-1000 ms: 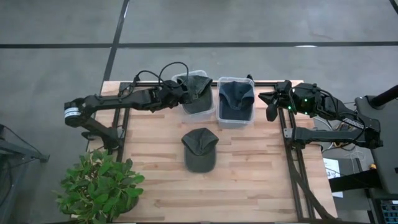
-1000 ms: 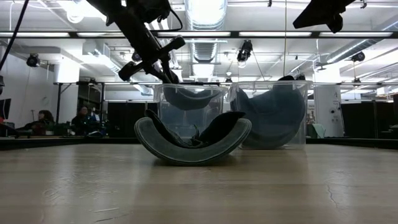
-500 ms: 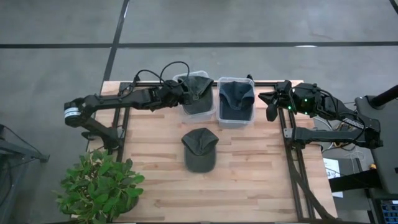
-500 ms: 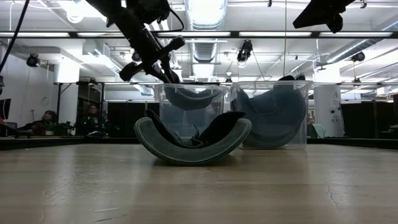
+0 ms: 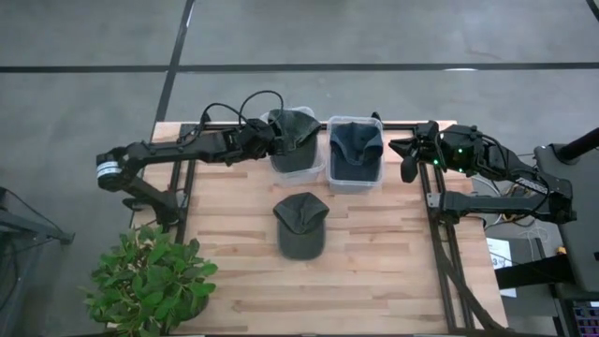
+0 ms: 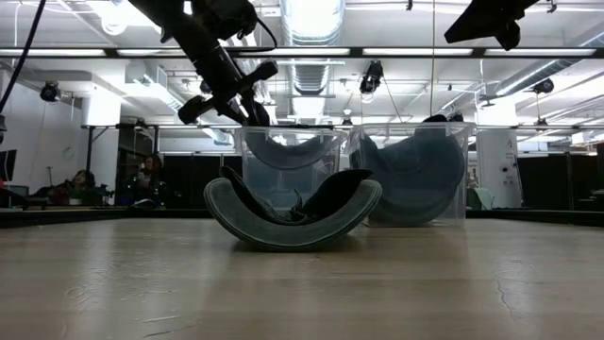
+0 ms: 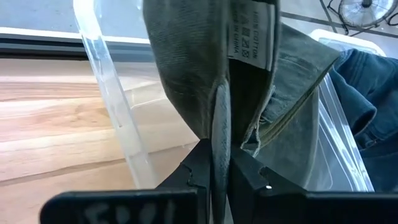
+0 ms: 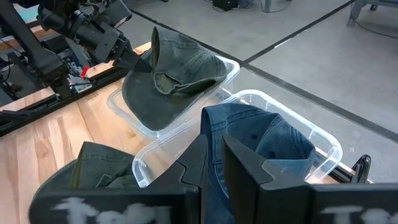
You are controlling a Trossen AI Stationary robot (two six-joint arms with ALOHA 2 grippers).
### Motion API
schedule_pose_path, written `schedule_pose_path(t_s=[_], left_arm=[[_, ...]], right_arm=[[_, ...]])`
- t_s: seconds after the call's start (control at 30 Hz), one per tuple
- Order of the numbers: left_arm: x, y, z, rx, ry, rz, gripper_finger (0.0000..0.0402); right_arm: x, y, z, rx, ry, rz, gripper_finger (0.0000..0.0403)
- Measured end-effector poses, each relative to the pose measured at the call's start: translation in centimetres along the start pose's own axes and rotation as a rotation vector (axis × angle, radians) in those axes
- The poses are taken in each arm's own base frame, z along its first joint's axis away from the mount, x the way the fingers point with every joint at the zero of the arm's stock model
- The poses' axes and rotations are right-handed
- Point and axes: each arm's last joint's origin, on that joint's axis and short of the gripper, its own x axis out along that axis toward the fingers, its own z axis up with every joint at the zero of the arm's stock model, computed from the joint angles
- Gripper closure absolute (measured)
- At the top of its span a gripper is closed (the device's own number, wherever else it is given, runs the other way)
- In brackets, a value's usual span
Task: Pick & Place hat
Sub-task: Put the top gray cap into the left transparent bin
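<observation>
Green hat (image 5: 301,225) lying upside down mid-bench (image 5: 374,271), nearest, brim curling up. Behind it, left claw (image 7: 221,163) pinching crown edge of second green hat (image 8: 171,78), holding it over left clear bin (image 5: 298,161); inner label reading "COTTON", "IN CHINA". Blue hat (image 5: 355,145) sitting in right bin (image 5: 356,182). Right claw (image 5: 405,154) hovering beside that bin, fingers close together, gripping nothing.

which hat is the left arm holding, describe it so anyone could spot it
Start at the two clear bins at the table's far edge. The olive hat hangs over the left bin, pinched by the left end effector. The hat in the other bin is blue denim, and the other olive hat lies loose on the table nearer the front.
</observation>
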Motion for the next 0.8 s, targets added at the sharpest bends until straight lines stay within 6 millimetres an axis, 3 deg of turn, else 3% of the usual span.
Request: schedule_pose_path(t_s=[0.57,0.8], left_arm=[[-0.02,-0.01,-0.03,-0.007,0.010,-0.006,0.0366],[-0.02,-0.02,-0.05,-0.008,0.019,-0.011,0.0299]], right_arm=[[0.01,0.00,0.00,0.000,0.000,0.000,0.0360],[0.01,0.00,0.00,0.000,0.000,0.000,0.0360]])
